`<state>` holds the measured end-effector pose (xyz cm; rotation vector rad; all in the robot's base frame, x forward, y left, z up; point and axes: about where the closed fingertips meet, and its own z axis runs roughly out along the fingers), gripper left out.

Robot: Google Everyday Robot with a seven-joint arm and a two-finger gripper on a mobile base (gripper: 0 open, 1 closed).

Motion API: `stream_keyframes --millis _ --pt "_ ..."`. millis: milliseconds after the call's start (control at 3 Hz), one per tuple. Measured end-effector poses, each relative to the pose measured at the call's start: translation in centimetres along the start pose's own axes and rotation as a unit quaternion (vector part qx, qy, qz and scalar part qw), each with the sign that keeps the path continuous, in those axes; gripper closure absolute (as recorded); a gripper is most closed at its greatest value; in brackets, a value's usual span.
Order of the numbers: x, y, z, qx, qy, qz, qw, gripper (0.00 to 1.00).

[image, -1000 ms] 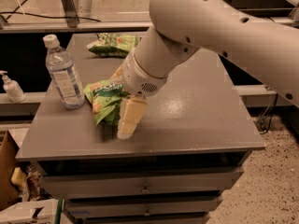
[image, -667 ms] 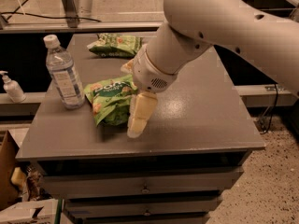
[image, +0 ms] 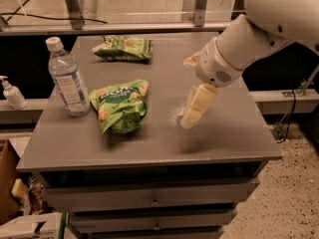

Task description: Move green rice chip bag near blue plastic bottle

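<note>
The green rice chip bag lies on the grey table, bright green and crinkled with a dark banner. The blue plastic bottle stands upright just left of it, white cap on top, a small gap between them. My gripper hangs above the table's right half, well to the right of the bag and apart from it, holding nothing. Its pale fingers point down and left.
A flatter, duller green bag lies at the table's back. A small white pump bottle stands on a ledge left of the table. Drawers sit under the tabletop. A cardboard box is at lower left.
My gripper has moved away from the green rice chip bag, to the right. The bag stays lying beside the bottle.
</note>
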<state>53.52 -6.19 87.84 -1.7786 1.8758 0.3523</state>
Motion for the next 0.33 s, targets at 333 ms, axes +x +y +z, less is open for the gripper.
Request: stream_keyframes --millis 333 --pt "7.23 -2.89 -2.85 0.026 0.000 0.085 0.9961 0.00"
